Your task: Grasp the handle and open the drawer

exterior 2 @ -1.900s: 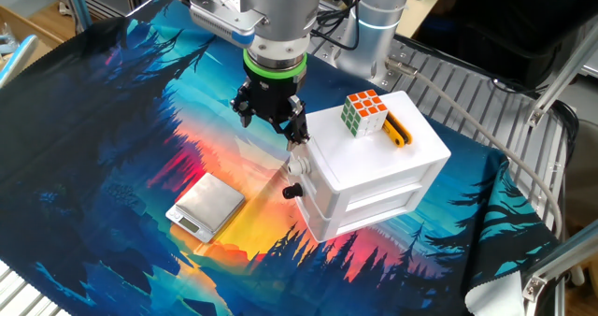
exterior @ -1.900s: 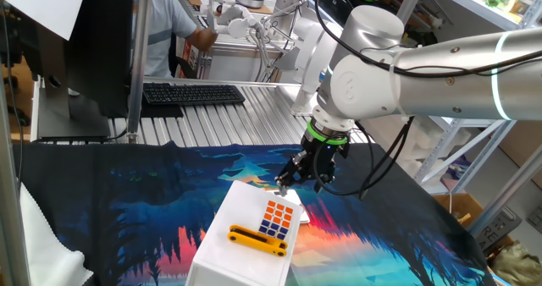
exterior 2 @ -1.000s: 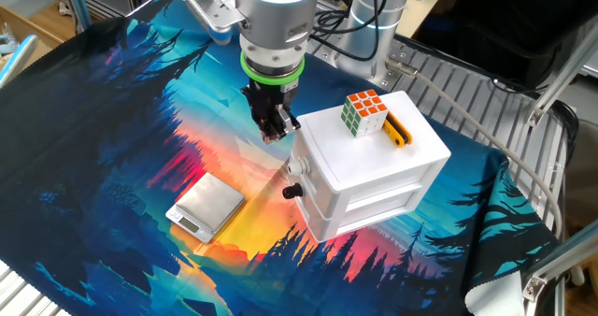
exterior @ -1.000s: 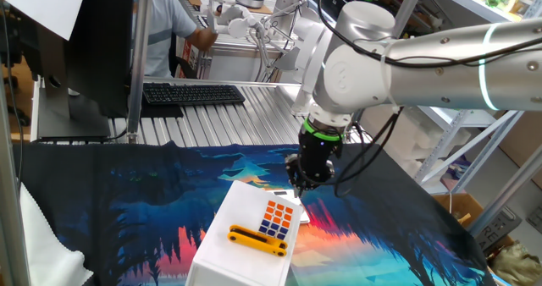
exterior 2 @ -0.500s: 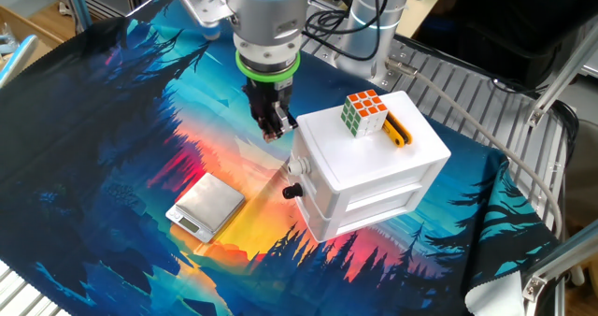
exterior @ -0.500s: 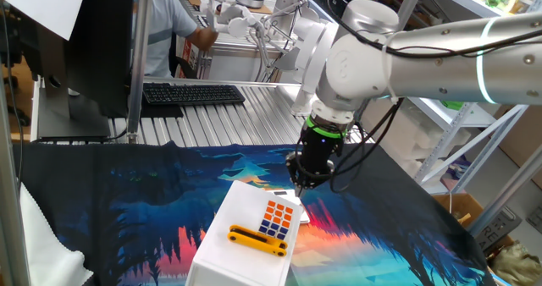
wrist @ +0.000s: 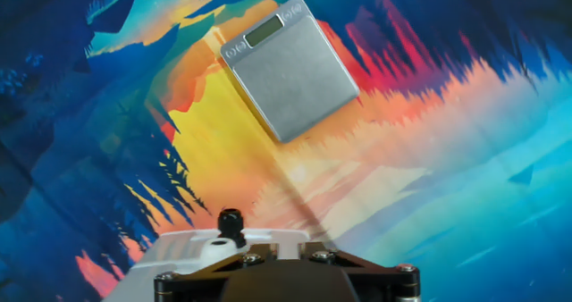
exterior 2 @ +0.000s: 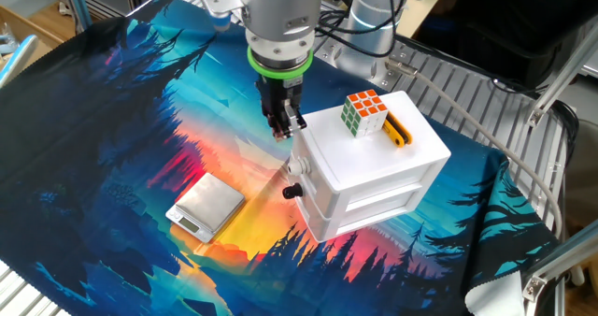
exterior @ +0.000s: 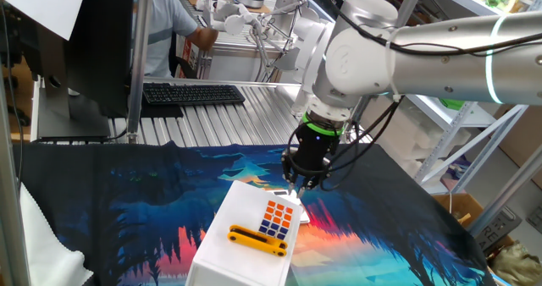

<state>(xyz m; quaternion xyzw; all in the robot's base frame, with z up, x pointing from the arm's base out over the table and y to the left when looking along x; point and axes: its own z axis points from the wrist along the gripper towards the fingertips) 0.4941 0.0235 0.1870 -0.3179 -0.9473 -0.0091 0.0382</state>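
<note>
The white boxy cabinet (exterior 2: 374, 162) stands on the printed cloth with the drawer pushed in. Its left face (exterior 2: 313, 199) carries a white knob (exterior 2: 297, 166) and a black knob (exterior 2: 291, 192). My gripper (exterior 2: 283, 126) points down at the cabinet's upper left edge, just above the knobs, fingers shut with nothing visible between them. It also shows in one fixed view (exterior: 296, 183) behind the cabinet (exterior: 241, 244). In the hand view the black knob (wrist: 231, 221) and white knob (wrist: 217, 246) sit just ahead of the gripper's dark body (wrist: 277, 280).
An orange-and-blue tiled cube (exterior 2: 364, 111) and a yellow bar (exterior 2: 398, 129) lie on the cabinet's top. A flat silver scale (exterior 2: 207, 205) lies on the cloth left of the cabinet, and shows in the hand view (wrist: 290, 67). A metal frame (exterior 2: 551, 101) borders the right side.
The gripper, open 1.9 s ago, has shut, turned at the wrist and shifted slightly toward the cabinet's edge. The cabinet and drawer have not moved.
</note>
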